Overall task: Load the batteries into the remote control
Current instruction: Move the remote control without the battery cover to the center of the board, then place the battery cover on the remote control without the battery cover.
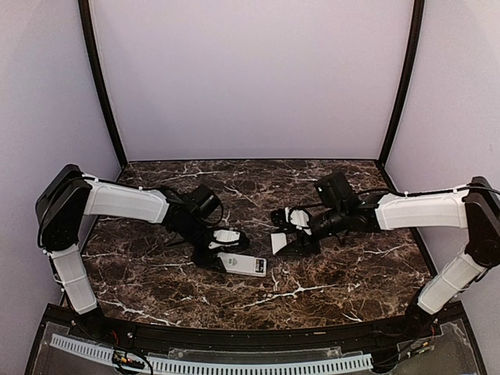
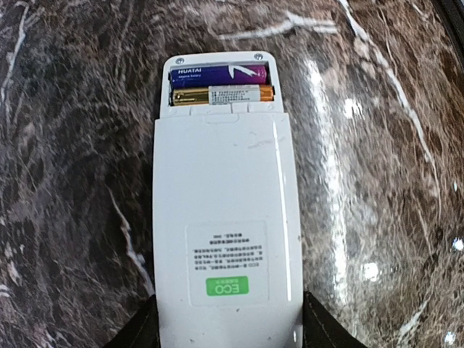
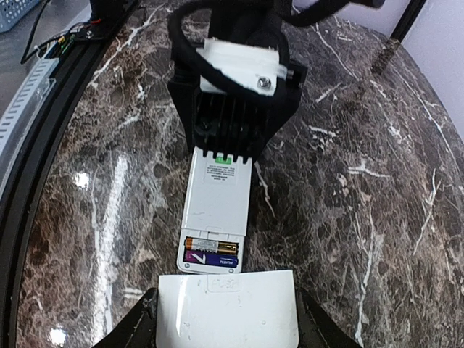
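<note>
Lying on marble table (image 1: 351, 258): remote control (image 2: 225, 239), back up, battery bay (image 2: 217, 61) open at its free end.
Left gripper (image 2: 228, 330): closed on remote's label end, likely pinning it.
Right gripper (image 3: 226, 330): clamped on battery cover (image 3: 226, 304), just short of bay.
Batteries (image 2: 217, 94): two, seated.

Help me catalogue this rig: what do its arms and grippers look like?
Both the left arm and right arm have boxy white link shells between black joints. The left gripper and right gripper are black; the left one has a ribbed body, a white plate with a screw, and a black cable looped over it.
</note>
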`<state>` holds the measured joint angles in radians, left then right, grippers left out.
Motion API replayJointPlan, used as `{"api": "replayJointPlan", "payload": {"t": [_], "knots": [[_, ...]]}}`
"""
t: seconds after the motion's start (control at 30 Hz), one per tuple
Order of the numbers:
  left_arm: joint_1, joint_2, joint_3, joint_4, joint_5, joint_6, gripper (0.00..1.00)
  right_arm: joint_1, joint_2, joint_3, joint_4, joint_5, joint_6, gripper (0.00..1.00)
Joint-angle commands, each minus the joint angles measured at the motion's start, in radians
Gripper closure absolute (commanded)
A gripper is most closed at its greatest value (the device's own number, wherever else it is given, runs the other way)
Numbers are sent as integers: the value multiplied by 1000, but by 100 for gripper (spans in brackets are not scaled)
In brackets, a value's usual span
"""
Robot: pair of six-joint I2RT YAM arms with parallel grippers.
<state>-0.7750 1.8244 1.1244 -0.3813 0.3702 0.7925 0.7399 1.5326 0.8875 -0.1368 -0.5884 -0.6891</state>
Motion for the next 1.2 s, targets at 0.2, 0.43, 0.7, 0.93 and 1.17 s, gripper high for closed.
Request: {"api": "replayJointPlan", "payload": {"t": [0.2, 0.43, 0.7, 0.93, 1.17], "knots": [[39, 19, -107, -119, 30, 229, 38, 85, 53, -111, 344, 20, 280, 59], [39, -41, -94, -58, -7, 133, 3, 85, 160, -90, 360, 19, 279, 59], [39, -333, -252, 191, 82, -397, 1, 99, 215, -113, 459, 14, 296, 59], [38, -483, -536, 639, -199, -1325, 16, 103, 222, -113, 480, 7, 290, 59], [39, -488, -618, 652, -273, -1481, 16, 114, 199, -133, 500, 41, 331, 59]]}}
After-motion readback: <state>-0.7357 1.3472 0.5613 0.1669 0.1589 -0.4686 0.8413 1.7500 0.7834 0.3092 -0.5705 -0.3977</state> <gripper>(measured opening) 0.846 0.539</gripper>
